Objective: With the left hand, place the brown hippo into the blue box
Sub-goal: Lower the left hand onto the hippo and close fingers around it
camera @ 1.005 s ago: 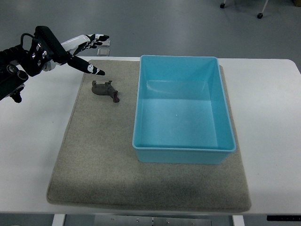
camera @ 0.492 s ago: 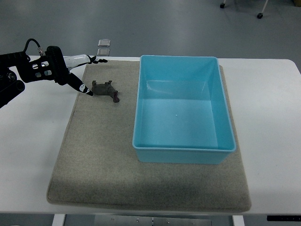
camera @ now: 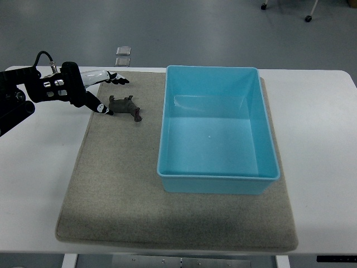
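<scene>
Top view: left hand (camera: 92,89) fingers (camera: 114,79) spread, empty, flanking the brown hippo (camera: 125,105).

A white table (camera: 323,128) fills most of the view, with a grey-beige felt mat (camera: 117,190) spread over its middle. Beyond it, at 12 o'clock, lies a smooth grey floor (camera: 212,28); caster wheels (camera: 308,18) show at 1 o'clock.

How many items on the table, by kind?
Brown hippo: 1
Blue box: 1
Grey mat: 1
Total: 3, not counting the left hand open beside the hippo.
</scene>
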Available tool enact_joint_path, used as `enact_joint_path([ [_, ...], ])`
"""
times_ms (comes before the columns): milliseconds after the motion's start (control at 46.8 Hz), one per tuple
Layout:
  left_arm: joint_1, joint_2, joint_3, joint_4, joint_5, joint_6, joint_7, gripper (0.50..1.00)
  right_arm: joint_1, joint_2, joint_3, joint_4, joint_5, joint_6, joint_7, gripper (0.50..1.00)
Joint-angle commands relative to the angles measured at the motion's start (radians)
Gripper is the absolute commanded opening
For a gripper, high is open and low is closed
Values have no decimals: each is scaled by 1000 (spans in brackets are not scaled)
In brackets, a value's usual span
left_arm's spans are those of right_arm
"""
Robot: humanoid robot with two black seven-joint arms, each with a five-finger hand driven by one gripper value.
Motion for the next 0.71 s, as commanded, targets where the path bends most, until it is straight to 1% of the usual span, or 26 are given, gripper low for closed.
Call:
enact_joint_path([
  [0, 0, -1, 0, -1, -2, 0, 0, 853, 0, 0, 0, 0, 0, 0, 0, 936],
  [64, 2, -3, 0, -2, 0, 0, 0, 829, 0, 0, 0, 0, 0, 0, 0, 936],
  [192, 2, -1, 2, -22, 3, 2, 0, 812, 0, 0, 0, 0, 0, 0, 0, 936],
  [256, 2, -3, 3, -30, 5, 2, 0, 786, 0, 0, 0, 0, 0, 0, 0, 936],
  [620, 5, -13, 3, -44, 8, 3, 1, 778, 0, 0, 0, 0, 0, 0, 0, 936],
  [684, 5, -13, 3, -44, 12, 3, 1, 754, 0, 0, 0, 0, 0, 0, 0, 936],
])
